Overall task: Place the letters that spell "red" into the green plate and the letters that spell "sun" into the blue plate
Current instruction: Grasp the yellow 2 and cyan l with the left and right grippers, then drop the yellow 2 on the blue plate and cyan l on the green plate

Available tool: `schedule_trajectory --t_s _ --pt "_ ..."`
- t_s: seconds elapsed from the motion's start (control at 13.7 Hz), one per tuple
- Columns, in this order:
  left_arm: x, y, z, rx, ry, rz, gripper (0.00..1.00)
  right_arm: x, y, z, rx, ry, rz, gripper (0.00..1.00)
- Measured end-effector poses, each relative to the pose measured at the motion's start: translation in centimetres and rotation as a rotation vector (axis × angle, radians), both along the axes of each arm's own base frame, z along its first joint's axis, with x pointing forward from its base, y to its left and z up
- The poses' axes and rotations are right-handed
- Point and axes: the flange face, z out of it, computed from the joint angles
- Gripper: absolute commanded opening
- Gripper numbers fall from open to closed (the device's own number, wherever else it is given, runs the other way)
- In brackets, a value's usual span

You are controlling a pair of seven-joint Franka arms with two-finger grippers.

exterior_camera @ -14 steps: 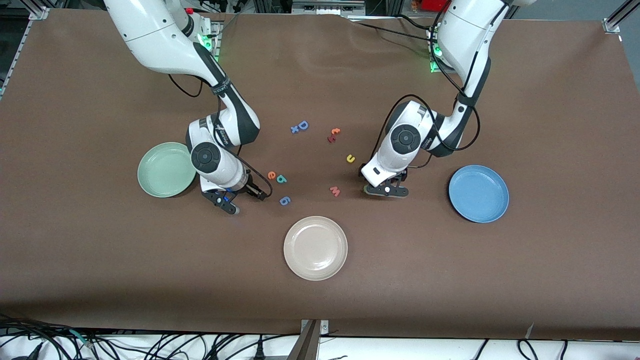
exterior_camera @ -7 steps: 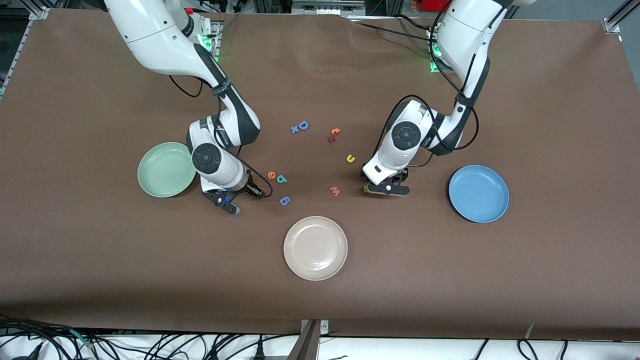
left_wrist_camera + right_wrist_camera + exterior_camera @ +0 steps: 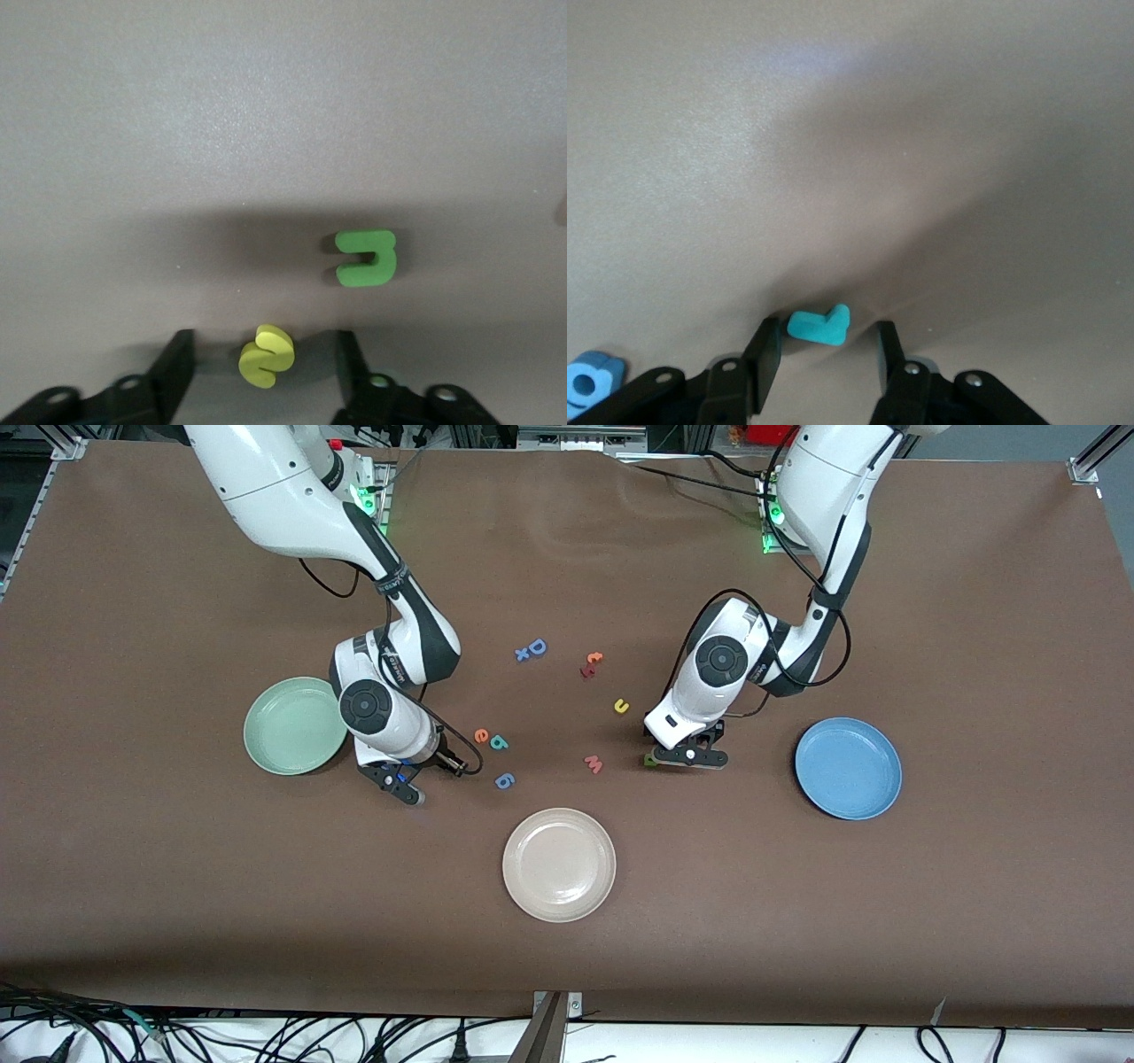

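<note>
My left gripper (image 3: 687, 758) (image 3: 263, 343) is low over the table between the pink letter and the blue plate (image 3: 848, 768). It is open around a yellow "s" (image 3: 266, 356), with a gap on each side. The green "n" (image 3: 365, 258) (image 3: 651, 760) lies just past it. The yellow "u" (image 3: 622, 706) lies farther from the camera. My right gripper (image 3: 399, 784) (image 3: 827, 329) is down beside the green plate (image 3: 295, 726), open around the teal "r" (image 3: 819, 325) without touching it. The orange "e" (image 3: 481, 735) and teal "d" (image 3: 499, 741) lie close by.
A cream plate (image 3: 559, 864) sits nearest the camera, mid-table. A blue "6" (image 3: 504, 780) (image 3: 589, 385) and a pink letter (image 3: 594, 763) lie loose between the grippers. A blue "D" (image 3: 537, 646) and small orange-red letters (image 3: 592, 662) lie farther back.
Both grippers' jaws have narrowed around their letters. The left gripper has barely moved. The letters have stayed in place.
</note>
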Motion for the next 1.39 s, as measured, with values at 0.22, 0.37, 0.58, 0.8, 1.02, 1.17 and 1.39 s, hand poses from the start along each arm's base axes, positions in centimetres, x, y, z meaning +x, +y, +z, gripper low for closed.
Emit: schedule_trajectory --t_s 0.22,0.37,0.58,0.8,1.02,1.17,1.39 --pt "-0.06 0.00 0.30 -0.001 -0.003 -0.001 0.48 0.31 -0.02 0.18 -0.005 -0.011 0.012 0.53" --pt "-0.11 0.02 0.25 -0.001 -0.002 -0.001 0.43 0.39 -0.20 0.10 -0.015 -0.015 0.024 0.53" --pt "-0.10 0.02 0.28 0.000 -0.002 -0.001 0.34 0.39 -0.24 -0.03 -0.020 -0.015 0.029 0.53" --pt "-0.22 -0.22 0.34 -0.001 -0.004 -0.006 0.28 0.39 -0.22 -0.03 -0.020 -0.016 0.030 0.47" --pt "-0.26 -0.28 0.35 -0.004 -0.011 -0.008 0.17 0.41 -0.22 0.00 -0.021 -0.016 0.032 0.20" --pt "-0.28 -0.28 0.35 -0.006 -0.014 -0.008 0.14 0.51 -0.19 0.18 -0.021 -0.018 0.033 0.20" --pt "-0.35 -0.39 0.35 0.001 -0.018 -0.021 0.10 0.51 -0.19 0.18 -0.021 -0.018 0.033 0.20"
